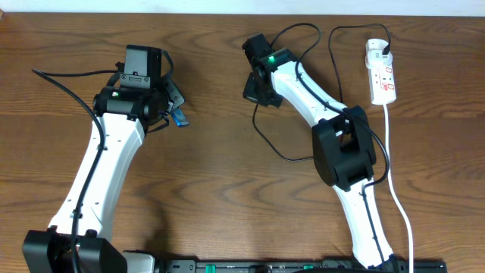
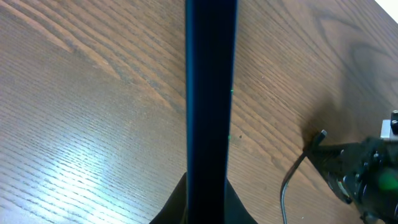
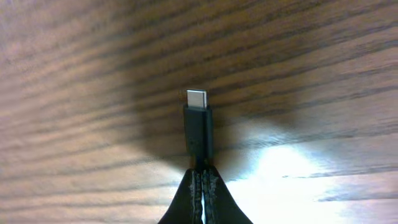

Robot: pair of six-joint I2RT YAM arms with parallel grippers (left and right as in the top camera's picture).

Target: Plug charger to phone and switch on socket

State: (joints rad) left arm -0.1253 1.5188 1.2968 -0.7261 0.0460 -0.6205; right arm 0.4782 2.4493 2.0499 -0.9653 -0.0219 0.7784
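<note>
My left gripper (image 1: 171,106) is shut on the phone (image 1: 179,117), held on edge above the table at the left; only a blue sliver shows from overhead. In the left wrist view the phone (image 2: 211,93) is a dark blue upright bar between my jaws (image 2: 208,205). My right gripper (image 1: 252,89) is shut on the charger's plug (image 3: 198,127), whose metal tip (image 3: 196,98) points forward just above the wood. The plug tip (image 2: 321,134) also shows in the left wrist view, to the right of the phone and apart from it. The socket (image 1: 381,76) lies at the far right.
The charger's black cable (image 1: 261,130) loops on the table under and behind my right arm, up to a black adapter (image 1: 386,51) on the socket. The socket's white cord (image 1: 390,152) runs down the right side to the front edge.
</note>
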